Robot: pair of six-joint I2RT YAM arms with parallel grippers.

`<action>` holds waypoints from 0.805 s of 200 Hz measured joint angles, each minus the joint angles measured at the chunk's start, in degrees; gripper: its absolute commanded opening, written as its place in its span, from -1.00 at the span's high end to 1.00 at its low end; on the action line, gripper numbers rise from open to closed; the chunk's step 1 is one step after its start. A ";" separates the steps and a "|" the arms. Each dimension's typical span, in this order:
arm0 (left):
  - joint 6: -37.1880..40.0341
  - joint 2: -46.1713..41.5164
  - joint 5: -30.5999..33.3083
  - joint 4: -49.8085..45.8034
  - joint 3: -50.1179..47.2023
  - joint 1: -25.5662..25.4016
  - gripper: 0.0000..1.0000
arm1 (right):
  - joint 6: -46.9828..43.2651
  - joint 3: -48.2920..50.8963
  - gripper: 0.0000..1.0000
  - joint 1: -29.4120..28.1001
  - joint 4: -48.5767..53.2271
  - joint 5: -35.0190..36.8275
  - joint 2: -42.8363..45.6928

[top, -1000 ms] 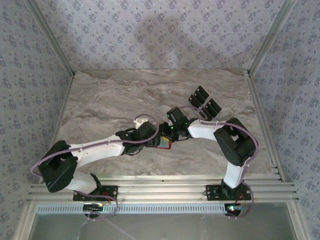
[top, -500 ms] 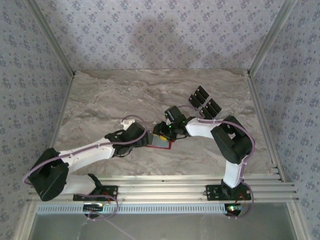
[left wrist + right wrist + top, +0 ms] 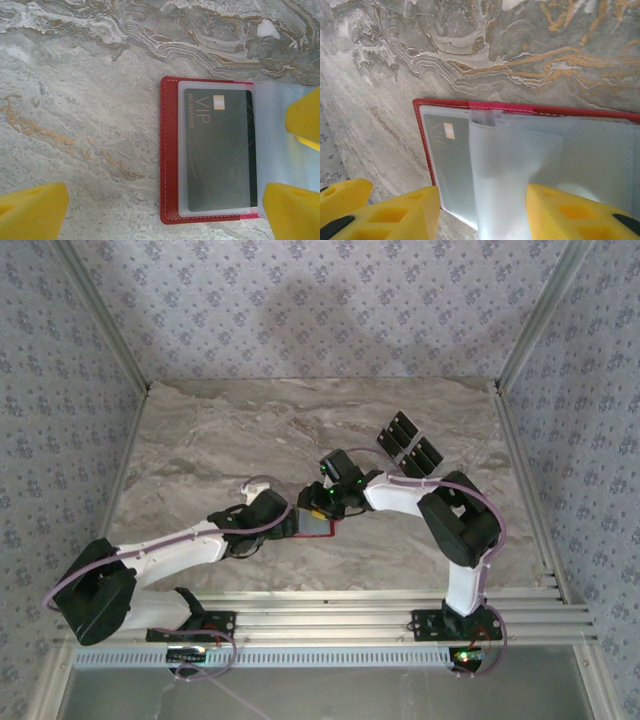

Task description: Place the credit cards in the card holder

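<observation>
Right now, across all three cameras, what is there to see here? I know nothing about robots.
table: one, grey marble with orange veins, under everything
card holder: one, red, lying open mid-table between the two grippers
clear pockets: several, see-through, inside the card holder
VIP card: one, dark grey, in the pocket beside the holder's red edge
loose credit cards: small cluster, black, right of centre on the table; too small to count
walls: blue-grey flowered pattern, around the table
metal rails: silver, along the near edge
left gripper: one, yellow fingers, open above the holder
right gripper: one, yellow fingers apart, a pocket flap standing between them
</observation>
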State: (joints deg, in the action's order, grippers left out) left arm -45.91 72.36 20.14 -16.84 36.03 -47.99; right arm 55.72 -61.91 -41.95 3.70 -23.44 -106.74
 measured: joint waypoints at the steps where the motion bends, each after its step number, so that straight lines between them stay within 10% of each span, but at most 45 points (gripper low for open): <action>1: 0.00 -0.02 0.02 0.00 0.00 0.00 -1.00 | 0.00 -0.07 -0.01 0.00 0.00 0.00 -0.07; 161: -2.43 2.64 1.40 -4.44 -0.50 2.89 -1.00 | -2.47 -0.66 0.00 -4.24 11.76 11.52 11.72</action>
State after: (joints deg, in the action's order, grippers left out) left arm -48.34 75.00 21.54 -21.28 35.53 -45.10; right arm 53.25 -62.57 -46.19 15.46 -11.92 -95.02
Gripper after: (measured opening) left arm 0.997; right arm 0.500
